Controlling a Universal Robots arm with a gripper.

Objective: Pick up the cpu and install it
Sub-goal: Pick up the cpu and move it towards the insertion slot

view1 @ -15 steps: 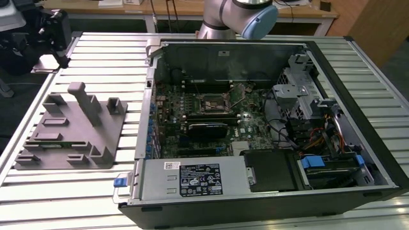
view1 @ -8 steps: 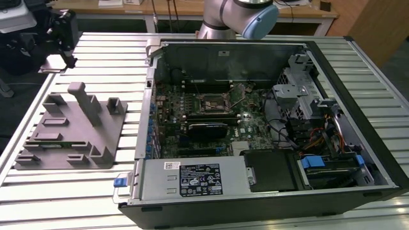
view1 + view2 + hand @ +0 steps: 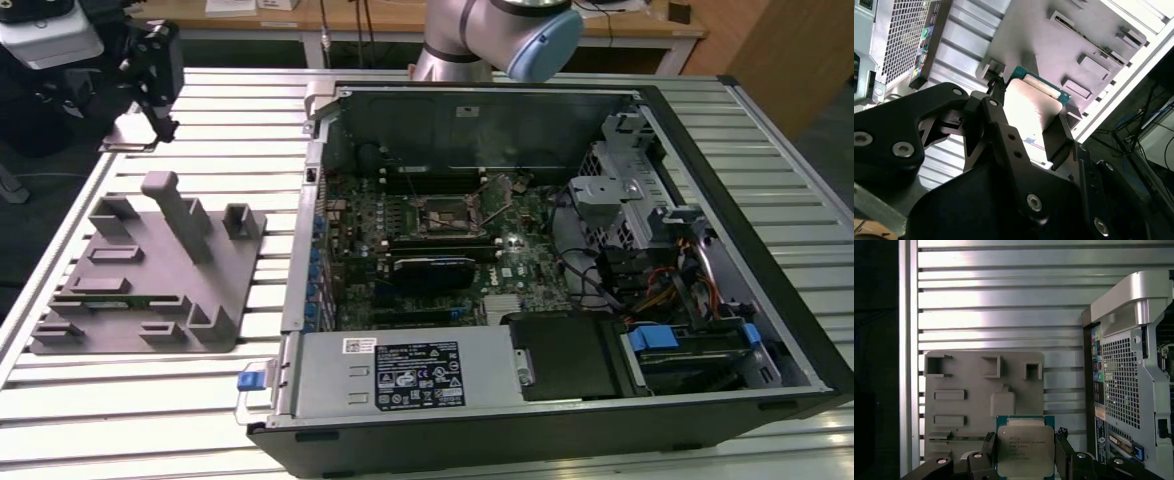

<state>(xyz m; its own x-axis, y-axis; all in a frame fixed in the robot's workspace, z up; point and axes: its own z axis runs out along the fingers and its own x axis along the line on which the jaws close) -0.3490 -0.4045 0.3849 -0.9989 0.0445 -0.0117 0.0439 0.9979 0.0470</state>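
Gripper (image 3: 1029,105) grips the cpu (image 3: 1025,450) by its edges, held off the grey parts tray (image 3: 964,390) near the open computer case (image 3: 534,250), so pickup looks done, with seating in the motherboard socket (image 3: 445,215) not yet done.

The cpu (image 3: 1025,452): one edge cut off by the first wrist view's border, side edges covered by fingers (image 3: 1064,455) of the gripper (image 3: 1025,440). The arm (image 3: 461,30): cropped at the exterior view's top.
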